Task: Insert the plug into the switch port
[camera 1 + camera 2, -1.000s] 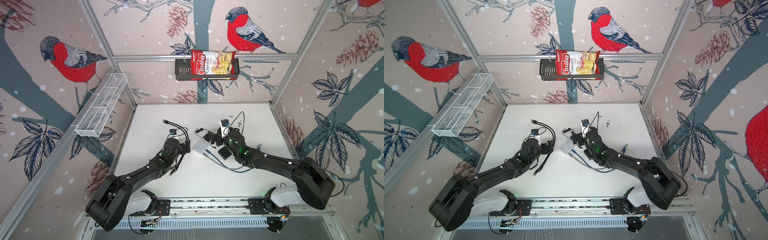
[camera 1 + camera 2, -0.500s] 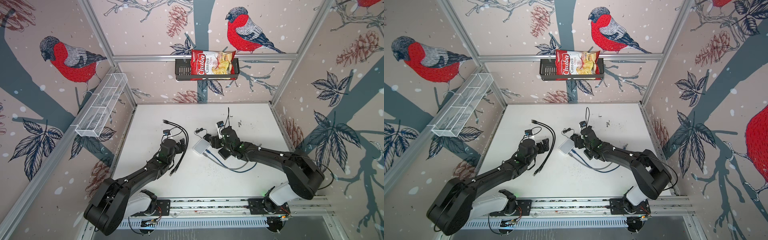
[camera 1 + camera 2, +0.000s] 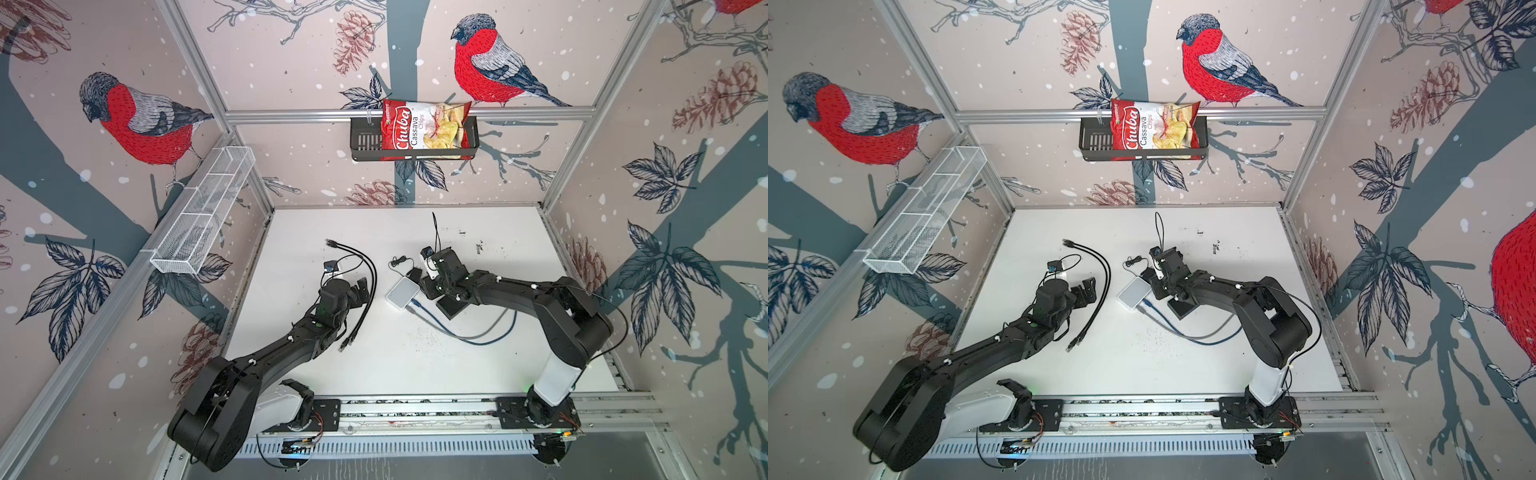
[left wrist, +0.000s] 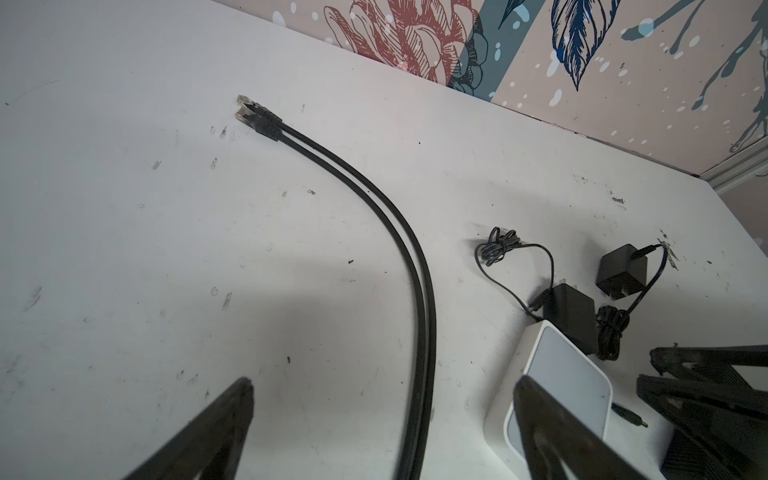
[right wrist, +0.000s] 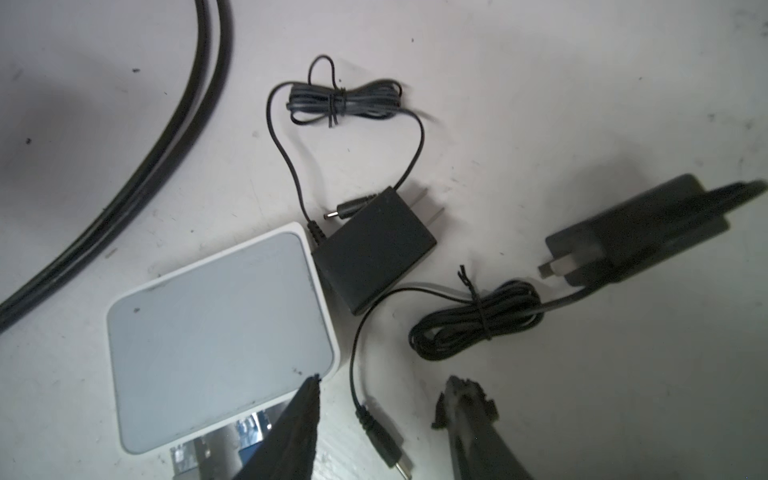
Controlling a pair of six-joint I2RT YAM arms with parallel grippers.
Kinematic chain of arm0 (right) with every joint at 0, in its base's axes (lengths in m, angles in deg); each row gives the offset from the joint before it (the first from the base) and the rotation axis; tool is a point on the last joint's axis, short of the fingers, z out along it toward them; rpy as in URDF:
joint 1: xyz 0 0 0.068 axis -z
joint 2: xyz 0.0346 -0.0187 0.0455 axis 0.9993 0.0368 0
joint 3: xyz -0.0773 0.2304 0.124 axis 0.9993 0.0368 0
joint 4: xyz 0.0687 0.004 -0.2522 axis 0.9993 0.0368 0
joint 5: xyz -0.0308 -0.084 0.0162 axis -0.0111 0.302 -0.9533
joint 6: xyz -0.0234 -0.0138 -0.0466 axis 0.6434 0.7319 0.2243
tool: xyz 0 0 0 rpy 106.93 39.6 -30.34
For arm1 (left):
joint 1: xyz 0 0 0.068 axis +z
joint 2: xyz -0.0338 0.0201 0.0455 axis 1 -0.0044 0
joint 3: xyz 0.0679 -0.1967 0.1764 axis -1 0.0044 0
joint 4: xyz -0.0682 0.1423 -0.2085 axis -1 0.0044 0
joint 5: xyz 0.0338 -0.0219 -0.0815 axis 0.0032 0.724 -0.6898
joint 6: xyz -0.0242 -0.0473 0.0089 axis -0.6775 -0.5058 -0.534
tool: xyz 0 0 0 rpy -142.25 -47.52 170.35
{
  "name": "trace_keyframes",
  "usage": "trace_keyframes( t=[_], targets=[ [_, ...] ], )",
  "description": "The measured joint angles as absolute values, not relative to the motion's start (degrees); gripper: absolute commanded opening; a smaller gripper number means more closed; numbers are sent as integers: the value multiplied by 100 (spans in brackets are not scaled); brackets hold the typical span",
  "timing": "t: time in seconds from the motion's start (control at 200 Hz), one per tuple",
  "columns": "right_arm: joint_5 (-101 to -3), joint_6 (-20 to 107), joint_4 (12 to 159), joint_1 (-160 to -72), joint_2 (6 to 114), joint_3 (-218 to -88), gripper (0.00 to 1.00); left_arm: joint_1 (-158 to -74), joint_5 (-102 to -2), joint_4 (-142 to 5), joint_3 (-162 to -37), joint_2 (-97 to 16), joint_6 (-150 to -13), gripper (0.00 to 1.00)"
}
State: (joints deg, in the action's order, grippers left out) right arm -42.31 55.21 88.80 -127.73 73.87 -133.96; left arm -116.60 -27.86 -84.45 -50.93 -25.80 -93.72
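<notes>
Right gripper [image 5: 386, 380]: jaws spread, one finger on either side of the plug [image 5: 384, 440]. No pad touches it that I can see. Nothing pinched.

Plug lies flat on the table between the fingers, metal tip pointing back toward my wrist.

One finger [image 5: 299, 428] overlaps the corner of the switch [image 5: 220, 332], so the switch sits just beside the tool. Its ports [image 5: 195, 451] face the wrist side too. A blue connector [image 5: 249, 428] is seated there. Too blurred to tell which socket takes this plug.

Further out, the cord [image 5: 353, 353] runs to a tied coil [image 5: 478, 324] and then the adapter [image 5: 631, 241]. A second adapter [image 5: 374, 249] touches the switch's far corner, and I leave it alone.

Step in hand, as I read it, is taking the plug.
- Centre on the black moulded body, not the tip or the cord.
- Keep the near finger off the switch, since a nudge would shift the port.
- Lift low, because the tied coil leaves little slack.
- The tip needs turning to face the port side before any push.

Left gripper [image 4: 384, 382]: spread wide and empty, black cables [image 4: 374, 216] passing between its fingers, switch near one finger. I could use it to brace the switch.
</notes>
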Motion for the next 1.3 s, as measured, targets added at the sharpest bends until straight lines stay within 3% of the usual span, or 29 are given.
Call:
trace_keyframes(
  t=[0.775,0.961,1.166,1.301],
  targets=[
    [-4131,5667,9553,-12825,7968,-13796,26,-11620,-2847,-8489,-4912,-2516,-9368,96],
    [-4015,5669,9510,-12834,7933,-13730,11,-11620,-2847,-8493,-4872,-2496,-9370,96],
    [-4026,5619,9398,-12834,7949,-13702,2,-11618,-2852,-8493,-4872,-2496,-9368,96],
    [-4172,5390,9177,-12770,7896,-13590,2,-11618,-2900,-8491,-4881,-2496,-9300,97]
  ],
)
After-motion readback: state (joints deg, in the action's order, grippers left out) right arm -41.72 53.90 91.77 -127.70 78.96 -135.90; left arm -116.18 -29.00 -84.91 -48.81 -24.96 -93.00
